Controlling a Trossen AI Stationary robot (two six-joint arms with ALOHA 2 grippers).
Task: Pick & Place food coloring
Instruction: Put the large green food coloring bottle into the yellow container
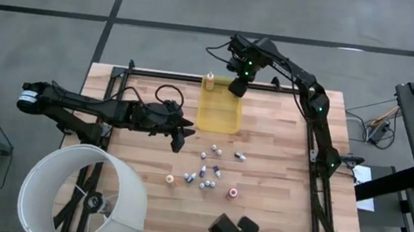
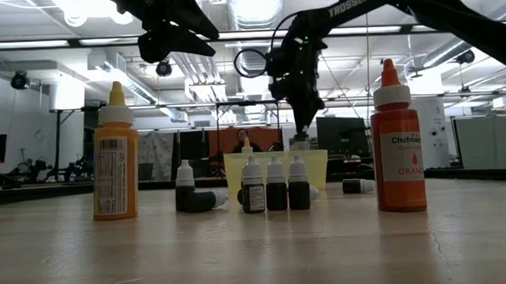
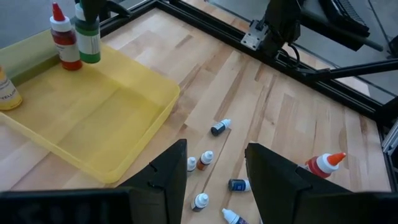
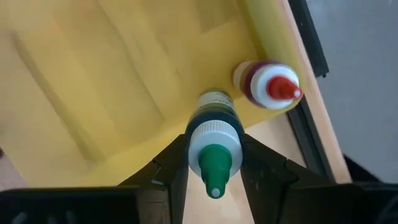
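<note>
Green-capped bottle (image 4: 213,140) pinched in right claw (image 4: 213,163) over yellow tray (image 4: 93,74); left claw (image 3: 214,177) parted, empty.

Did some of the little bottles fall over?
Yes. On the table, several small bottles lie on their sides, such as the dark one near the yellow tray and another closer in. Nothing looks spilled. The right gripper holds a green-capped bottle upright over the tray.

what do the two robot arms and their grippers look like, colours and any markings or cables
Both arms are dark, near black, built of slim jointed segments. The right arm carries white TROSSEN lettering, readable in the low view, and small green lights near its wrist. A thin black cable loops beside the left arm, which has a pale band at its far end. The left gripper and right gripper each have two flat, dark, angular fingers.
</note>
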